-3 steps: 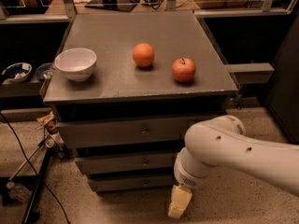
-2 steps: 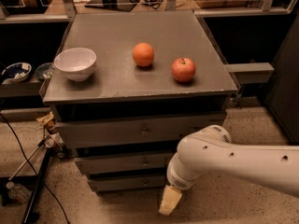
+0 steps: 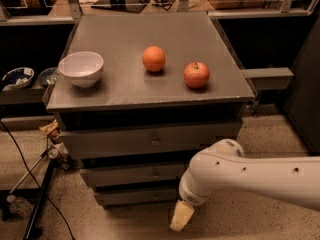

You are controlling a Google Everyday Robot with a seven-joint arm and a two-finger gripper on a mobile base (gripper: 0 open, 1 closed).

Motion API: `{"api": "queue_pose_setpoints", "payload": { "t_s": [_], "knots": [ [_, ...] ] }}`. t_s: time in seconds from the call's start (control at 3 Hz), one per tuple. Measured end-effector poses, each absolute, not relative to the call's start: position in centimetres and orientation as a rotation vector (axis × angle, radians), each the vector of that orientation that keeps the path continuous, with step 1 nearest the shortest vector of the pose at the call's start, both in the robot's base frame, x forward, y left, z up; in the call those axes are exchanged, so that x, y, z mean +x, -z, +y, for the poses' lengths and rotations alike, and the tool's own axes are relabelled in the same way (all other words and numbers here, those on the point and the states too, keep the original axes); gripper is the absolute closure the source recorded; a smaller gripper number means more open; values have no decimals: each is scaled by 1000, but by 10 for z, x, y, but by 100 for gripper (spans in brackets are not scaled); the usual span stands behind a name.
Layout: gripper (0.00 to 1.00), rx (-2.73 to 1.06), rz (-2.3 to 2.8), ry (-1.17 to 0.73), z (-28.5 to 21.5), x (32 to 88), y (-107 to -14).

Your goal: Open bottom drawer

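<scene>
The bottom drawer [image 3: 130, 196] is the slimmest grey front, lowest of three under the grey cabinet top [image 3: 125, 91]; it sits flush and its knob is hard to make out. Above it are the middle drawer [image 3: 132, 174] and the tall top drawer [image 3: 150, 140]. My white arm comes in from the right and covers the right ends of the two lower drawers. The gripper [image 3: 181, 217] hangs low by the floor, just in front of and right of the bottom drawer, showing one cream-coloured finger pointing down.
On the cabinet top stand a white bowl [image 3: 81, 68], an orange [image 3: 153, 58] and a red apple [image 3: 196, 74]. Black cables [image 3: 30, 169] and a stand leg [image 3: 40, 204] lie on the speckled floor at left. A dark shelf with dishes [image 3: 20, 77] is at far left.
The arm has swung left and lower across the cabinet front, bringing the gripper nearer the bottom drawer's right part. The drawers and tabletop objects have not moved.
</scene>
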State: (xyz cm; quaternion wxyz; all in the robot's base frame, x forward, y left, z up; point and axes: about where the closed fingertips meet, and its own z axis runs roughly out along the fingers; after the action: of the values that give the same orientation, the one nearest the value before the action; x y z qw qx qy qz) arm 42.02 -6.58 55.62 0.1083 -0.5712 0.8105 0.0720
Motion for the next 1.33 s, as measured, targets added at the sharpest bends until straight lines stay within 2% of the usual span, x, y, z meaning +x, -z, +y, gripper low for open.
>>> {"api": "queue_pose_setpoints", "payload": {
  "t_s": [0.67,1.33],
  "knots": [
    [0,-1610,2417,-301,-60,441,-495],
    [0,-1576,2386,-347,-61,441,-478]
  ]
}}
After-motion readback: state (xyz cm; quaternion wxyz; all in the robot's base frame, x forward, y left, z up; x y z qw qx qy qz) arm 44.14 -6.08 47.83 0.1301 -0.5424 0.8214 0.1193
